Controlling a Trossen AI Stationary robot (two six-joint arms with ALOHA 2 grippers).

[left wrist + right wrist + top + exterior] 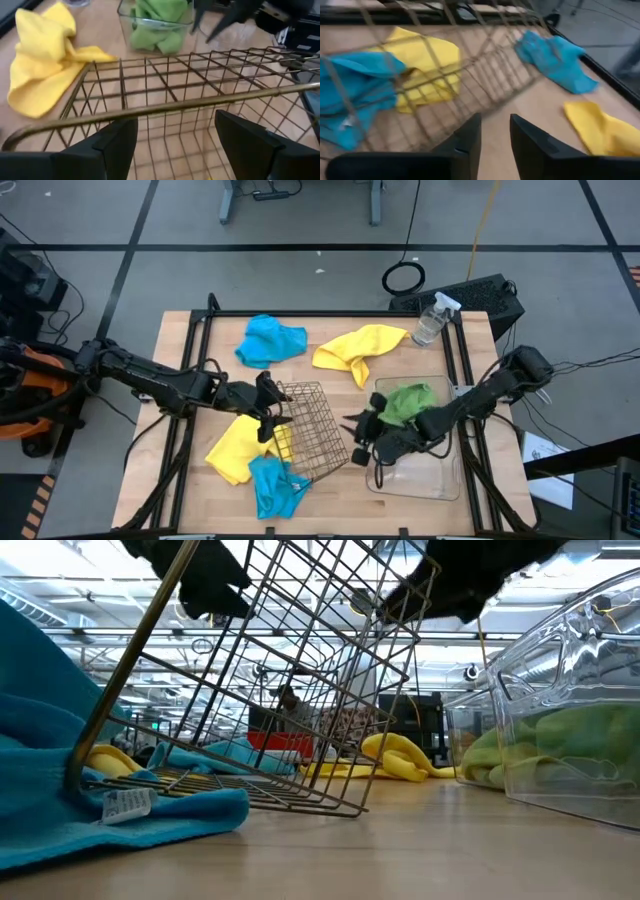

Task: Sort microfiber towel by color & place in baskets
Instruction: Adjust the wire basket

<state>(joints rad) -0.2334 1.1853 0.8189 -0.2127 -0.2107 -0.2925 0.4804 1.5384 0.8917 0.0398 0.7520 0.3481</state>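
Note:
The brown wire basket (312, 430) stands tilted at the table's middle, its lower edge on a yellow towel (238, 448) and a blue towel (275, 486); its rim (140, 660) rises steeply. My left gripper (268, 408) is open at the basket's left, raised rim. My right gripper (352, 430) is open a narrow way, just right of the basket. The clear tubs (440, 470) sit on the right, with a green towel (405, 402) in the far part. Another blue towel (270, 340) and yellow towel (360, 348) lie farther back. My left gripper (175, 122) has its open fingers (117, 145) at the basket's raised rim bar (175, 107), which lies across the gap just ahead of the fingertips. I cannot tell whether they touch it. My right gripper (495, 120) faces the mesh from the right; no touch shows.
A clear spray bottle (432, 320) stands at the far right corner. A black frame rail (330, 316) borders the table top. Bare wood lies between the basket and the far towels and along the near edge.

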